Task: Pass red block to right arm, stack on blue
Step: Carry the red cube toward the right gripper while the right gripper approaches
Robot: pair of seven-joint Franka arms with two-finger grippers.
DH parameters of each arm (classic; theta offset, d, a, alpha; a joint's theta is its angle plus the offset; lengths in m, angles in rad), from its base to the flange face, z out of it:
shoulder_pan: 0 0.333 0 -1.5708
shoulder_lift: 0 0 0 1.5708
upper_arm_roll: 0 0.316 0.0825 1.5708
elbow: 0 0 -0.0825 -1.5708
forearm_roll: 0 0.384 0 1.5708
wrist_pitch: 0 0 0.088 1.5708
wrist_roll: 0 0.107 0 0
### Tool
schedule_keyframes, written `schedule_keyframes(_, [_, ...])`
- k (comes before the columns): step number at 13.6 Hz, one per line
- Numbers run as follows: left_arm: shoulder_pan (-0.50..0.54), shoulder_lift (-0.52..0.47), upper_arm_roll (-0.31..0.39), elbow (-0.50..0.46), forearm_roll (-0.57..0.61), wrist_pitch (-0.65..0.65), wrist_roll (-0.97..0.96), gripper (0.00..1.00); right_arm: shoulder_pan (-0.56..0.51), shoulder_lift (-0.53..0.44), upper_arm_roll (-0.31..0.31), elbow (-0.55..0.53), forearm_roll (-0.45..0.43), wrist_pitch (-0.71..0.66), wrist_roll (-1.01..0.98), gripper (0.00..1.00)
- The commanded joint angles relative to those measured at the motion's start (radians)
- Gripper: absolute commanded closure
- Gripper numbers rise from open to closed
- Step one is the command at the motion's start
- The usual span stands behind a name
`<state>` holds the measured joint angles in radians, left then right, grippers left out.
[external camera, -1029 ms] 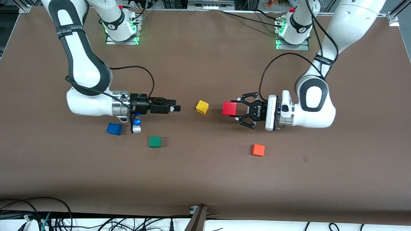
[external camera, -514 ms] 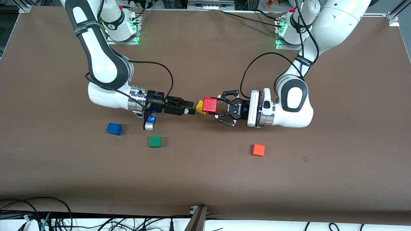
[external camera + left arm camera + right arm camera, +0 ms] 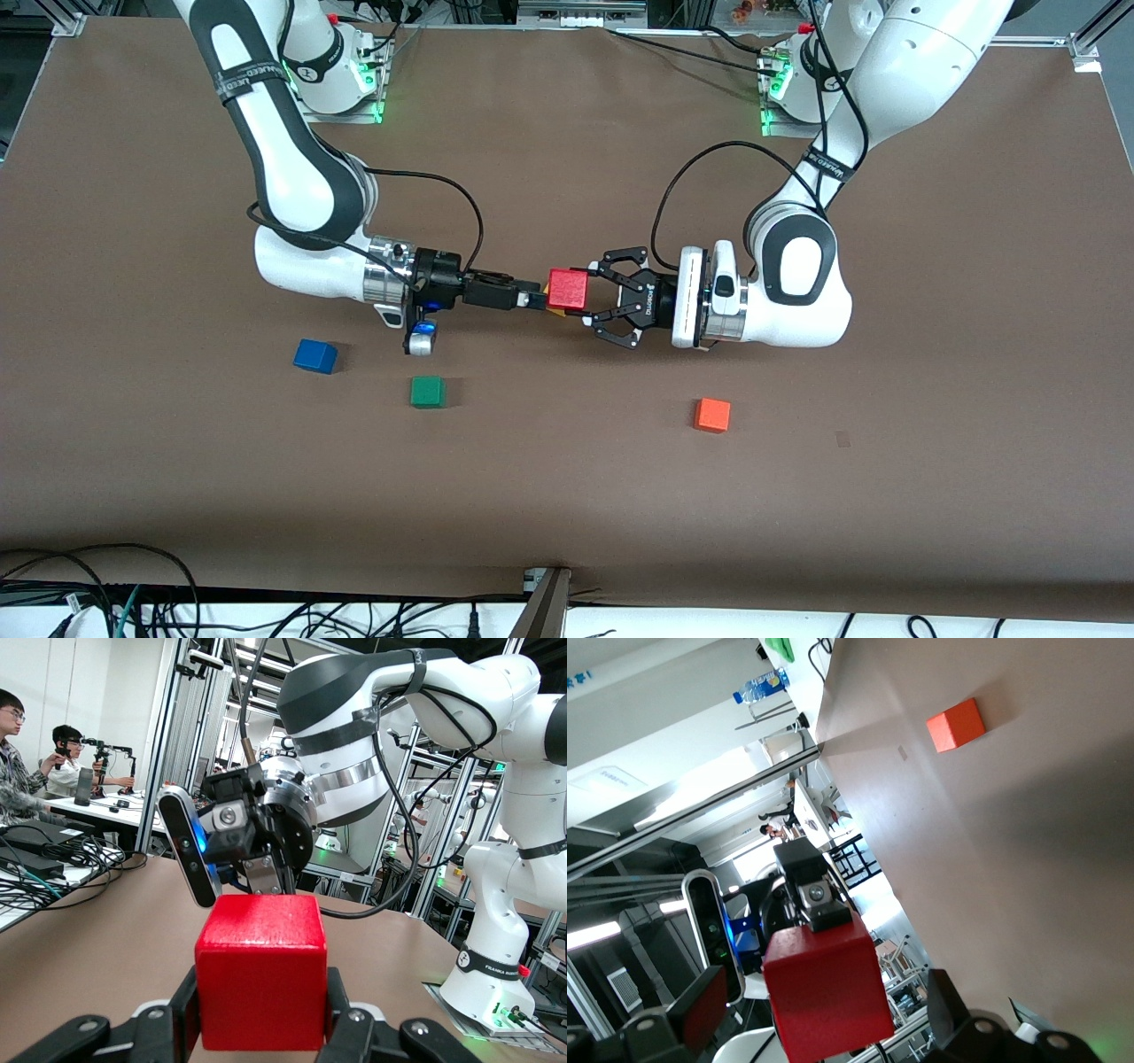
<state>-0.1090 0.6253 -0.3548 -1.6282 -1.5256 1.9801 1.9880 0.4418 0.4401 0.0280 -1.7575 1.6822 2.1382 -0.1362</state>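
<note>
The small bright red cube (image 3: 568,289) is held clamped in the left tool (image 3: 595,304) above mid-desk; the right tool (image 3: 532,299) is presented at it, fingers wide, not gripping. Handover and stacking on the small blue cube (image 3: 315,355) are outstanding

Two robot arms and five small cubes: one red block (image 3: 568,288), one blue (image 3: 315,355), one green (image 3: 427,391), one orange (image 3: 712,414), one mostly hidden yellow (image 3: 555,311).
</note>
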Motion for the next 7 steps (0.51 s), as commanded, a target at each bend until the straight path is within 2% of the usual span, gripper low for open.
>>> schedule_keyframes(1, [-0.011,0.010,0.003,0.019,-0.039,0.006,0.043,1.00,0.023,0.008,0.003,-0.013,0.091,0.011,-0.130,0.00])
schedule_keyframes(3, [-0.011,0.010,0.003,0.019,-0.039,0.006,0.041,1.00,0.026,0.014,0.003,-0.027,0.099,0.003,-0.201,0.00])
schedule_keyframes(4, [-0.011,0.008,0.003,0.019,-0.039,0.006,0.040,1.00,0.026,0.015,0.003,-0.025,0.100,0.003,-0.204,0.05])
schedule_keyframes(6, [-0.008,0.008,0.002,0.016,-0.039,0.005,0.035,1.00,0.026,0.016,0.003,-0.020,0.100,0.003,-0.230,0.47])
schedule_keyframes(7, [-0.006,0.005,0.002,0.016,-0.041,0.005,0.028,1.00,0.026,0.016,0.003,-0.019,0.100,0.003,-0.235,0.55])
